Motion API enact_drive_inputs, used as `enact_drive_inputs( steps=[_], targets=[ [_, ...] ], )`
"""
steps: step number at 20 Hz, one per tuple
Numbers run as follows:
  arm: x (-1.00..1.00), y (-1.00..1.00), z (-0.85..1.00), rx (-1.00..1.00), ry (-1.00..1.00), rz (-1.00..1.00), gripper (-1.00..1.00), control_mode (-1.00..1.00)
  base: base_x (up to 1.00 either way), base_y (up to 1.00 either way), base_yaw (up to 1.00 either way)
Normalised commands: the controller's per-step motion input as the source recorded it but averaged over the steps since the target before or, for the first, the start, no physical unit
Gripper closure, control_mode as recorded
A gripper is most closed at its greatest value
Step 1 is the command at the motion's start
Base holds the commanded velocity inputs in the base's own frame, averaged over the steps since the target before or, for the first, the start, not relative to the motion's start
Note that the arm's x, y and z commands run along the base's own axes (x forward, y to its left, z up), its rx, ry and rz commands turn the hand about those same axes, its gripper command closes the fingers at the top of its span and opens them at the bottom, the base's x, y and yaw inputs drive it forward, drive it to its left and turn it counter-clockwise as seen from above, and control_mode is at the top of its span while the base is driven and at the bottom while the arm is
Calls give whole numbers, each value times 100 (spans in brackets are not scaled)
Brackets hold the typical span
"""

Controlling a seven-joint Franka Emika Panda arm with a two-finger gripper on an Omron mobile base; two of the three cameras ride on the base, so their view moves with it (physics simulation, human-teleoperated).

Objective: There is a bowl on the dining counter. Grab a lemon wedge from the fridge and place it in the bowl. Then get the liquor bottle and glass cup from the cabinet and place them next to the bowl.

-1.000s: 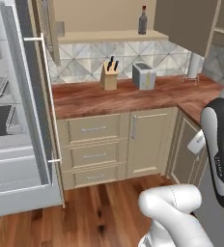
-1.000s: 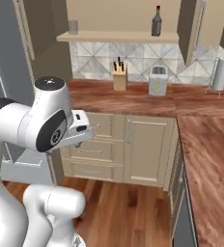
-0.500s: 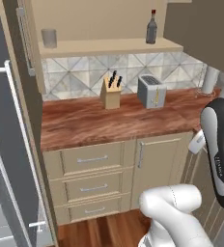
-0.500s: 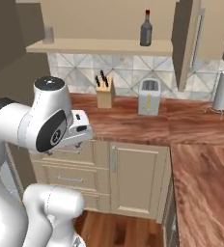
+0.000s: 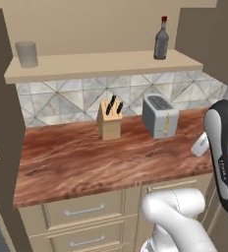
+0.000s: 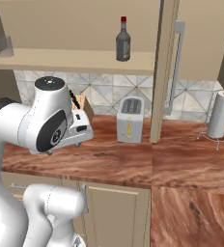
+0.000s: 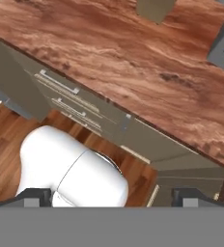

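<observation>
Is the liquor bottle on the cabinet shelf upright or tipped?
Upright: the liquor bottle stands on its base on the cabinet shelf, red cap pointing up.

No readable text anywhere (arm marking illegible).

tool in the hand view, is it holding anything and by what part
Nothing is held. The tool stands open, with nothing between its tips.
</observation>
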Motion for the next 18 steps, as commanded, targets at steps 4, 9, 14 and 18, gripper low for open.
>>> enact_drive_inputs(
  steps=[4,9,14,18],
  targets=[
    [0,0,0,0,0,0,-100,100,33,-20,-1],
    [2,-1,14,0,-5,-8,-100,-100,2,-1,-1],
    [2,39,58,0,-32,-19,-100,-100,0,0,0],
    [25,38,97,0,-30,-27,-100,-100,0,0,0]
  ],
)
